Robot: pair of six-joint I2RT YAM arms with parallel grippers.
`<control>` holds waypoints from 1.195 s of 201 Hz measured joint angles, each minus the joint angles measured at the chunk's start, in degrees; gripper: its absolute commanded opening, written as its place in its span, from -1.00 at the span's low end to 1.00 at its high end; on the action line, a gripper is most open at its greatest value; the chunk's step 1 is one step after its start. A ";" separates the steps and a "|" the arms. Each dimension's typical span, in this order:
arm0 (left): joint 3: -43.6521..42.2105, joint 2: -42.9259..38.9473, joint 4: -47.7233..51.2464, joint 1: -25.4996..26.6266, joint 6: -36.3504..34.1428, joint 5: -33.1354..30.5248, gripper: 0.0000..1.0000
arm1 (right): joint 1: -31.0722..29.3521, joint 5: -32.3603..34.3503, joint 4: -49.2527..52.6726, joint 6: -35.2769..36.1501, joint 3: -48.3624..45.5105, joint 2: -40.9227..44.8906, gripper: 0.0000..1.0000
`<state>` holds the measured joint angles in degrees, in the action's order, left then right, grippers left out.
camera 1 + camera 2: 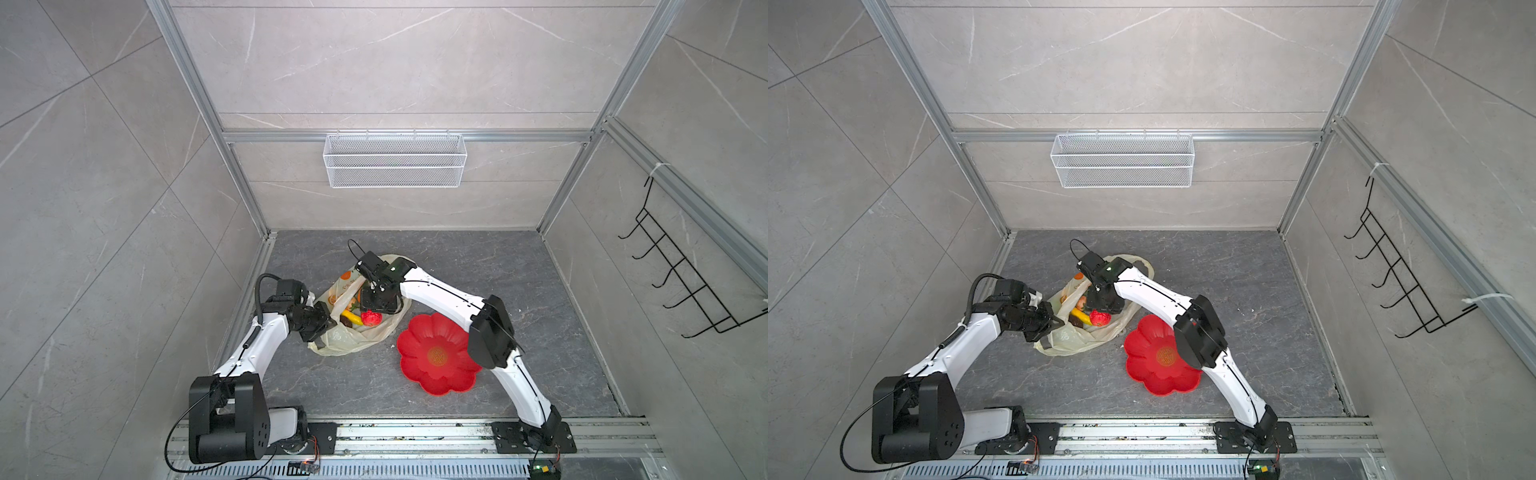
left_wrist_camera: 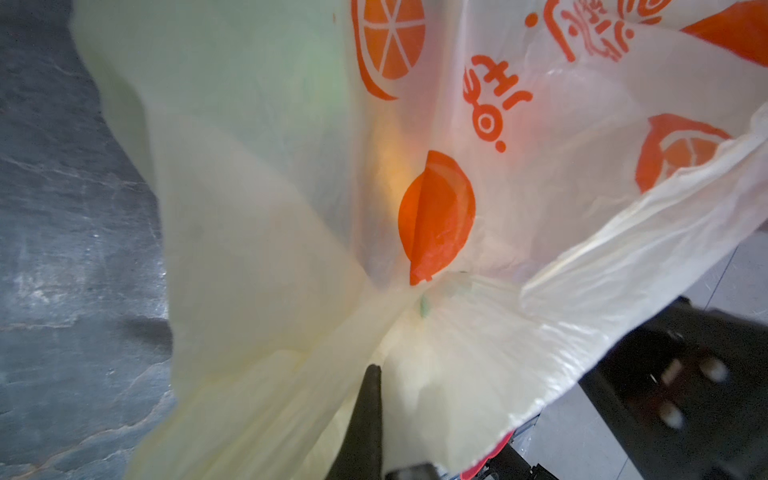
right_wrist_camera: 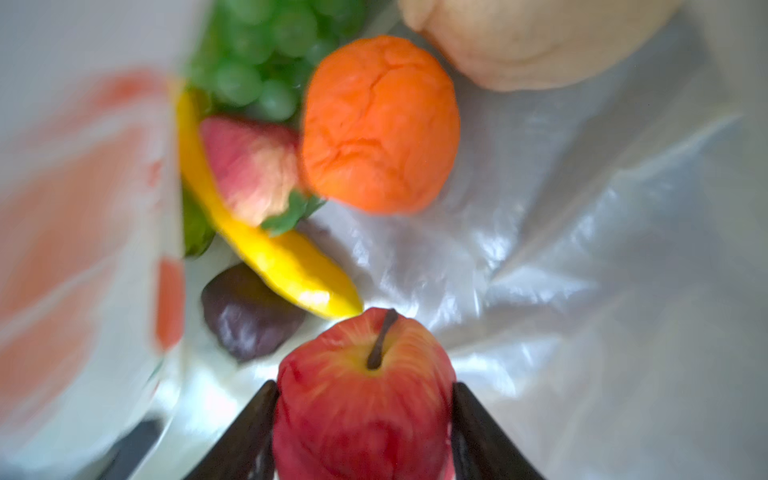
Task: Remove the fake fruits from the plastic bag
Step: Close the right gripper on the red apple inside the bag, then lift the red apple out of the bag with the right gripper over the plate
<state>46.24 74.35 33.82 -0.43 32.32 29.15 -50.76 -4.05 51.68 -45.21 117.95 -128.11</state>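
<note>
The plastic bag [image 1: 345, 345] lies open on the dark floor in both top views, pale yellow with orange prints [image 2: 436, 216]. My left gripper [image 1: 328, 322] is shut on the bag's near rim; one black finger [image 2: 368, 415] shows against the film, the other is hidden. My right gripper [image 3: 363, 386] reaches into the bag's mouth and is shut on the red apple [image 3: 365, 407], a finger pressed to each side. Behind the apple, inside the bag, lie the banana [image 3: 270, 249], peach [image 3: 249, 170], orange [image 3: 380, 124], green grapes [image 3: 266, 54], a dark brown fruit [image 3: 245, 316] and a cream one [image 3: 532, 37].
A red flower-shaped plate [image 1: 419, 345] sits on the floor just right of the bag, partly under the right arm. A white wire basket [image 1: 395, 160] hangs on the back wall and a black hook rack [image 1: 681, 282] on the right wall.
</note>
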 measured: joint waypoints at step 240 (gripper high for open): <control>0.00 0.52 0.04 -1.88 0.00 -0.02 -1.00 | -1.42 30.10 -94.36 16.98 -99.71 46.01 0.18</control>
<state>46.24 74.87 33.87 -2.31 32.32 29.12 -52.18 26.04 -42.68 -28.23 18.24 -82.11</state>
